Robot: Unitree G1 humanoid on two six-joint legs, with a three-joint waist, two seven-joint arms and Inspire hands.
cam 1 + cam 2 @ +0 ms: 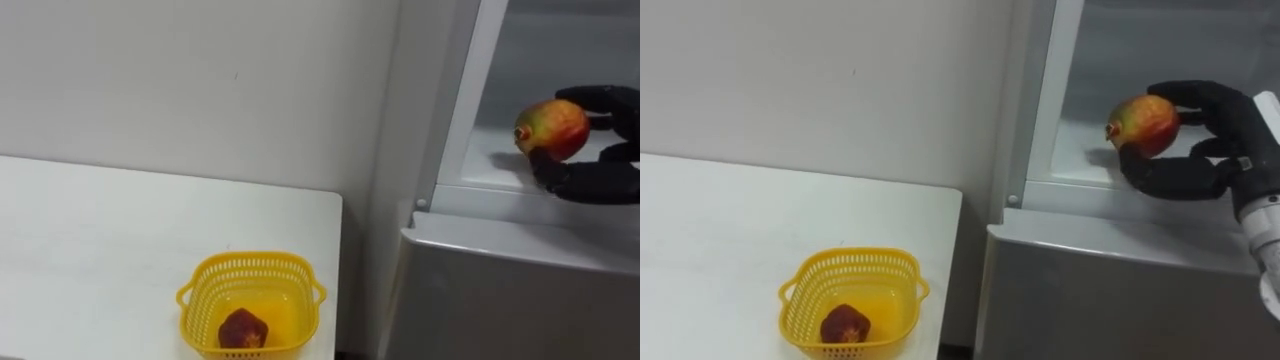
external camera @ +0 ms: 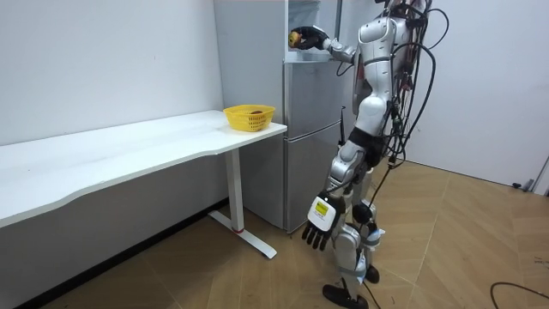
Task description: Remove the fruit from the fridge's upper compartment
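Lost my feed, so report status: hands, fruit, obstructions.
Right hand shut on red-yellow fruit at the upper fridge shelf. Left hand open, hanging at side. Path to yellow basket on the table looks clear.

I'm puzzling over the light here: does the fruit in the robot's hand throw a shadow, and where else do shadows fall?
Left eye view: the fruit, held in the right hand, throws a soft dark shadow on the fridge shelf, below and left of it. Room view: the table shades the wall beneath it.
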